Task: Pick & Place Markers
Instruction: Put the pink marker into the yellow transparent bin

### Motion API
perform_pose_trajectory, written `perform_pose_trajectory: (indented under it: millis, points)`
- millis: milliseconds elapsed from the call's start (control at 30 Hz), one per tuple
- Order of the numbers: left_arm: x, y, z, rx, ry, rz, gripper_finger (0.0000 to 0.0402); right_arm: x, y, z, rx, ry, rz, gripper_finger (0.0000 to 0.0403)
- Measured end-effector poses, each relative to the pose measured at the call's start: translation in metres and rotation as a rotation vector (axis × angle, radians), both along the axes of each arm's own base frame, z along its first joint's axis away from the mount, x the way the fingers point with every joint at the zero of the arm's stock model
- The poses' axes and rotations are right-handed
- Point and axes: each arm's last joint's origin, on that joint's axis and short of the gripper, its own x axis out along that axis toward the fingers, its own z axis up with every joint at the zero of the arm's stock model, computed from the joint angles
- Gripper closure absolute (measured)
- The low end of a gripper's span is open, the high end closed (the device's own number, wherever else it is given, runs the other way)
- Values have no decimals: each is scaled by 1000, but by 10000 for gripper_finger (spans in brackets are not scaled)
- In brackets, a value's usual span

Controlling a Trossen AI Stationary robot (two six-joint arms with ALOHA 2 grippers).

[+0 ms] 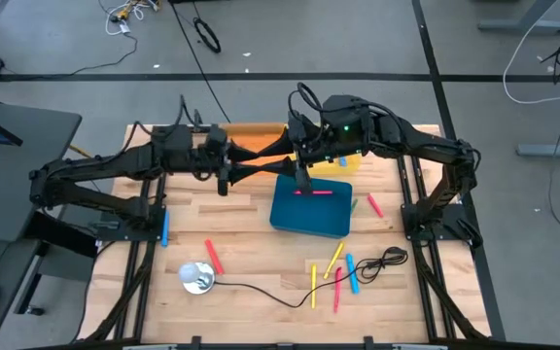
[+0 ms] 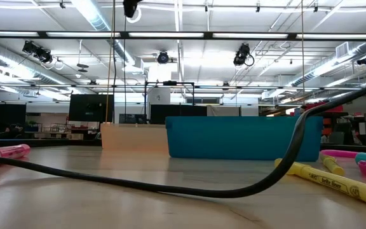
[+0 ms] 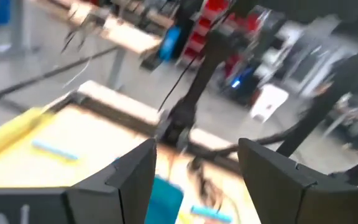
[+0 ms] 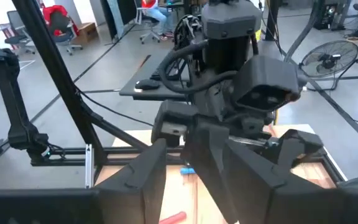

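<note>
Coloured markers lie flat on the wooden table: a blue one (image 1: 164,228) and a red one (image 1: 213,258) at the left, and several yellow, pink and blue ones (image 1: 336,272) near the front right. One pink marker (image 1: 314,192) lies inside the blue bin (image 1: 285,219). Both grippers hover level above the orange tray, pointing at each other. My left gripper (image 1: 251,161) is open with nothing between its fingers (image 3: 135,177). My right gripper (image 1: 301,180) is open too. In the right wrist view the left arm's dark fingers (image 4: 207,155) show in its gap.
An orange tray (image 1: 256,136) and a yellow one (image 1: 343,163) stand at the table's far edge behind the bin. A black cable (image 1: 261,290) runs from a small silver-white object (image 1: 197,277) across the front. A red marker (image 1: 373,204) and a green one (image 1: 354,206) lie right of the bin.
</note>
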Motion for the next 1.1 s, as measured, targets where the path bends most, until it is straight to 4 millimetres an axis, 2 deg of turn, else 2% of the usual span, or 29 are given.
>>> perform_pose_trajectory:
  millis: [200, 333, 700, 867, 1100]
  points:
    - [-9, -9, 10, 42, 183, -6, 170, 0, 0, 0, -29, -8, 18, 246]
    - [-21, -11, 23, 83, 288, -24, 170, 0, 1, 1, -39, -19, 56, 246]
    - [-55, -14, 50, 340, 517, -135, 170, 2, 3, 11, -40, -125, 125, 246]
    - [-65, -16, 51, 433, 601, -196, 170, 2, 3, 11, -40, -127, 125, 246]
    - [-70, -19, 41, 553, 702, -368, 170, 2, 3, 11, -40, -126, 124, 246]
